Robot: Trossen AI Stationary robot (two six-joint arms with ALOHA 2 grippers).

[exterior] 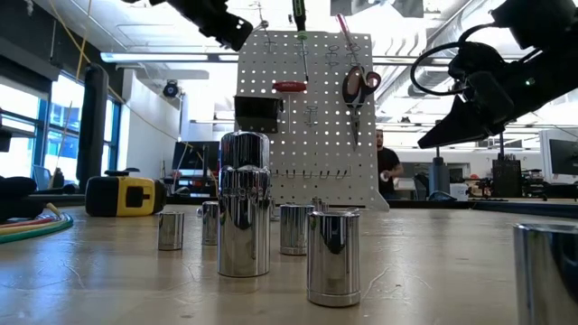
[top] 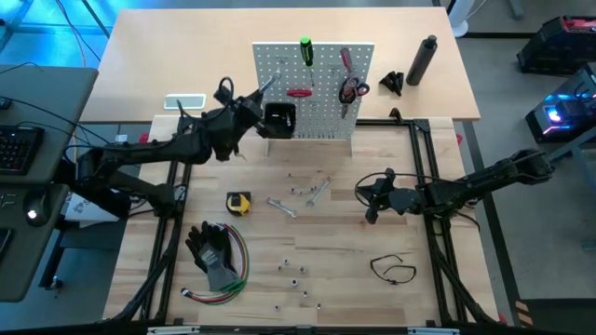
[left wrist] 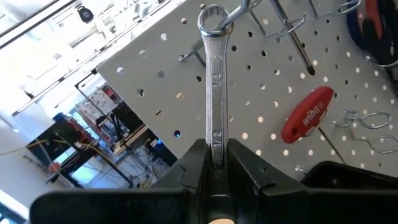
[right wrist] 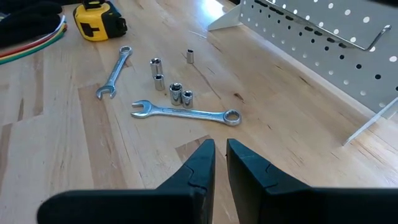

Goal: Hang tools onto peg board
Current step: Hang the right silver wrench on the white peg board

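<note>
Light wooden bench (top: 307, 265): left end effector (left wrist: 216, 158) clamps silver combination wrench (left wrist: 214, 93), ring end raised to white perforated peg board (top: 321, 112) hook (presumably for hanging); right end effector (right wrist: 220, 163), nearly closed, empty, hovers above two loose wrenches (right wrist: 186, 112).

A silver wrench (left wrist: 215, 93) hooks its ring end on a peg of the upright white peg board (top: 321, 112), while two wrenches (right wrist: 185, 112) lie flat on the table.

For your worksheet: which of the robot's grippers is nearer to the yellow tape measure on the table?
Left. The left gripper is up at the peg board, holding a wrench; the right gripper hovers farther off, across the table from the tape measure.
</note>
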